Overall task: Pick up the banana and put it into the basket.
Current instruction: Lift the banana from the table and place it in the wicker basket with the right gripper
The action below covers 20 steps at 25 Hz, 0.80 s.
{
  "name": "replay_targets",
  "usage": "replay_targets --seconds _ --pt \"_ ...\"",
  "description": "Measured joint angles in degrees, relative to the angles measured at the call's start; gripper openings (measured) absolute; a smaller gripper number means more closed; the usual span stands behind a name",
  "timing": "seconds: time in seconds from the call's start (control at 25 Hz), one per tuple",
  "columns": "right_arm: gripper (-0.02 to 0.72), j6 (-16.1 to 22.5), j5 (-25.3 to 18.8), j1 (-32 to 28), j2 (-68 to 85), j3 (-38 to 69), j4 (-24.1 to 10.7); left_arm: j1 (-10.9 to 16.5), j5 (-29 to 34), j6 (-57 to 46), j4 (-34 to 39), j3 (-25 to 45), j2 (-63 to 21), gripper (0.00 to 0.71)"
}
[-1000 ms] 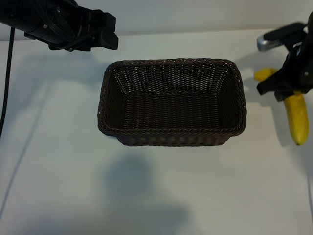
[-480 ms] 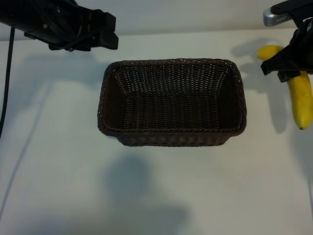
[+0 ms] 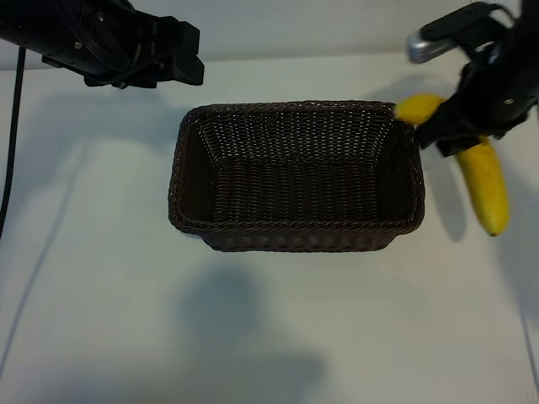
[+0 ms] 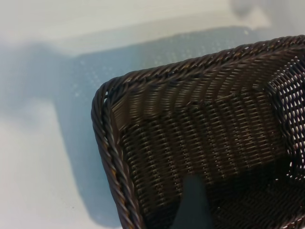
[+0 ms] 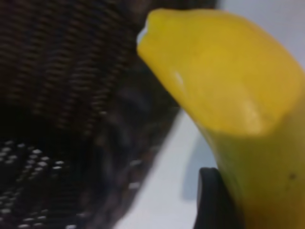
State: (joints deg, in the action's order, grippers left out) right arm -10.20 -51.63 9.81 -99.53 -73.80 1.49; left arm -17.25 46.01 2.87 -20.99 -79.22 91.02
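Observation:
A bright yellow banana (image 3: 482,178) hangs in the air just right of the dark brown wicker basket (image 3: 185,151), one end near the basket's right rim. My right gripper (image 3: 453,135) is shut on the banana's upper part. In the right wrist view the banana (image 5: 228,95) fills the right side of the frame, a dark finger (image 5: 212,200) pressed against it, with the basket (image 5: 57,95) beyond. My left gripper (image 3: 189,61) stays parked above the basket's far left corner, open and holding nothing. The left wrist view looks down on a corner of the basket (image 4: 114,157), with one finger (image 4: 193,205) showing.
The basket sits mid-table on a white table (image 3: 101,320). A black cable (image 3: 12,126) hangs at the far left. Shadows of the arms fall on the tabletop in front of the basket.
My right gripper has lifted the banana off the table and carried it left, up to the basket's right rim. The left arm has not moved.

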Motion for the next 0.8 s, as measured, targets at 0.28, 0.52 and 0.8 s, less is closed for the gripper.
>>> replay_targets --seconds 0.28,0.52,0.8 --pt "0.404 -2.7 2.2 9.8 0.0 0.0 0.2 0.0 0.0 0.0 0.0 0.0 0.0 0.589" --pt "0.404 -7.3 4.8 13.7 0.0 0.0 0.2 0.0 0.0 0.0 0.0 0.0 0.0 0.589" --pt "0.404 -29.5 7.2 13.7 0.0 0.0 4.0 0.0 0.0 0.2 0.0 0.0 0.0 0.589"
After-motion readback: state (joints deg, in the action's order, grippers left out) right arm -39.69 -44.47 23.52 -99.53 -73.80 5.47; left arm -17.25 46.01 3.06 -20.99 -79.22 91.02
